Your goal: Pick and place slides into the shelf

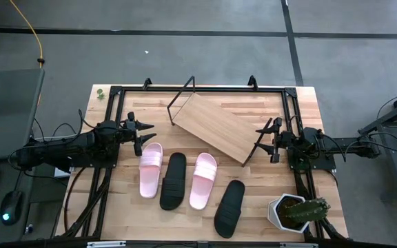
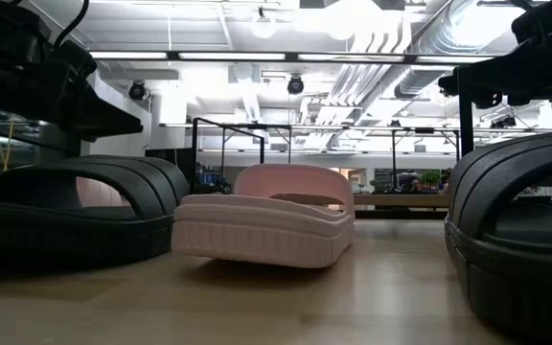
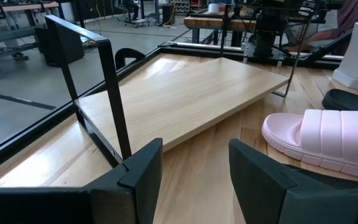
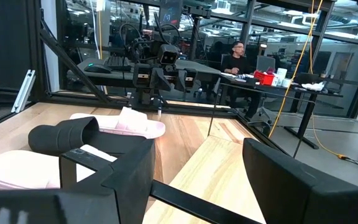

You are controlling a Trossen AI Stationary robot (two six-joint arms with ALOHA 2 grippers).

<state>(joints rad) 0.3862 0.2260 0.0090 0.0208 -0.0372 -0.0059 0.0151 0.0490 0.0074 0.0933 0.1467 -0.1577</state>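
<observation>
The shelf (image 1: 216, 128) is a tilted light-wood board on a thin black wire frame. It stands on the tabletop (image 1: 302, 103) between the two arms, and its board carries nothing.

Four slides lie side by side on the tabletop, on the near side of the shelf:
- Left pink slide (image 1: 151, 170): just beside the left pincer.
- Left black slide (image 1: 174, 181): next in the row, touching or nearly touching the pink slides on either side.
- Right pink slide (image 1: 204, 180): just below the shelf's lower edge.
- Right black slide (image 1: 230, 207): last in the row, set slightly apart and angled.

A white pot (image 1: 285, 211) at the near right corner of the tabletop holds a cactus (image 1: 309, 210).

The left pincer (image 1: 142, 132) sits at the left side of the tabletop, fingers spread, holding nothing. The right pincer (image 1: 264, 140) sits at the shelf's right end, fingers spread, holding nothing.

A seated person (image 4: 234, 59) shows in the room beyond the tabletop.
</observation>
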